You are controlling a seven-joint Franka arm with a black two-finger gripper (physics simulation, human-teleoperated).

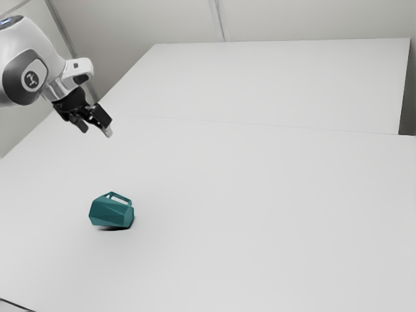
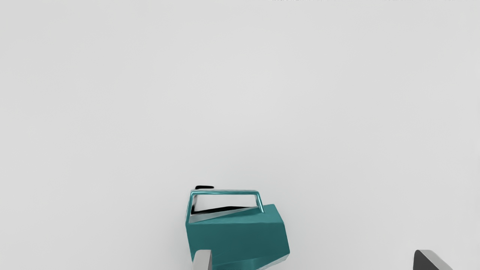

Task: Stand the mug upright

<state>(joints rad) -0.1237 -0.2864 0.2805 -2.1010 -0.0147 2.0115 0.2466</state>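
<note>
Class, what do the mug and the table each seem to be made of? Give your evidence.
Mug: perhaps glazed ceramic or enamelled metal, glossy in places; its thin handle carries bright glints.
Table: possibly laminate or painted board, smooth and matte; its pale surface shows no grain.

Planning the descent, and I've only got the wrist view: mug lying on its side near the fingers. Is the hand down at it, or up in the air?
Observer: Up. In the exterior view the hand hangs above the table, with a visible gap to the mug.

Operator: Copy. Which way does the arm come in?

Observer: The arm reaches in from the exterior view's upper left.
</note>
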